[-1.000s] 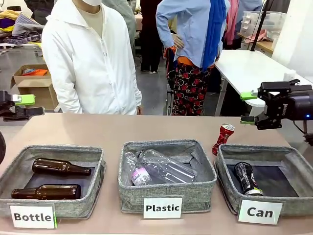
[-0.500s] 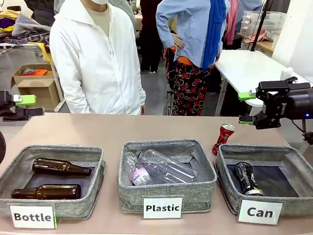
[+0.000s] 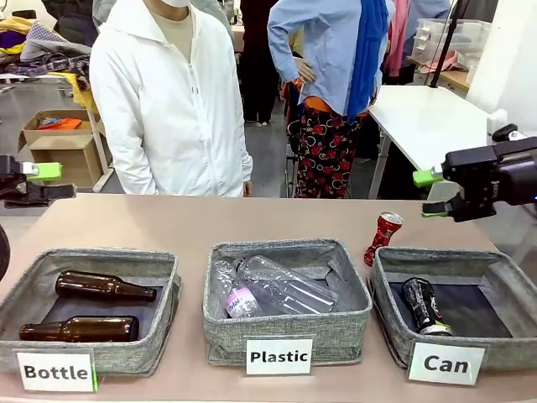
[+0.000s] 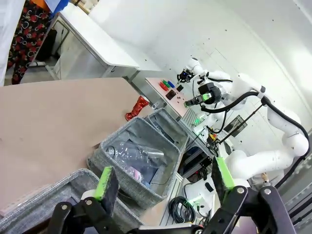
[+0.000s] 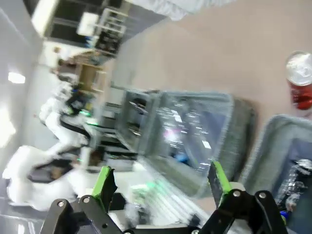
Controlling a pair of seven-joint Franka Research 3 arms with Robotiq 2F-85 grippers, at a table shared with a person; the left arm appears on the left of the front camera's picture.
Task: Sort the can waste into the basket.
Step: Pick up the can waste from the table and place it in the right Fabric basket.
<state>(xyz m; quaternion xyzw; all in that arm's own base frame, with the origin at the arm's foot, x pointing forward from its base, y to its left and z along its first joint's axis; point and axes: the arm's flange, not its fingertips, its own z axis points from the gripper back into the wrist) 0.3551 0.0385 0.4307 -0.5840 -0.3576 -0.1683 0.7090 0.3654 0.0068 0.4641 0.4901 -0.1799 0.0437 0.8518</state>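
— Beige desk (image 3: pixel 252 222), nearest row first: how is the "Can" basket (image 3: pixel 388 311) doing?
— One black can (image 3: pixel 424 306) lies on its dark floor. I'd call the job half done.
— And the other?
— The dented red can (image 3: pixel 383 238) stands tilted on the desk, outside the basket, just beside its far left corner.
— Who takes it?
— Likely the right gripper (image 3: pixel 430 195), which hangs above and beyond it, jaws spread and empty. The left gripper (image 3: pixel 46 181) hangs wide open too, well apart at the left edge. A person (image 3: pixel 172 101) in white stands behind.

right claw (image 3: pixel 430 194) — black body, green pads | left claw (image 3: pixel 50 181) — black, green pads
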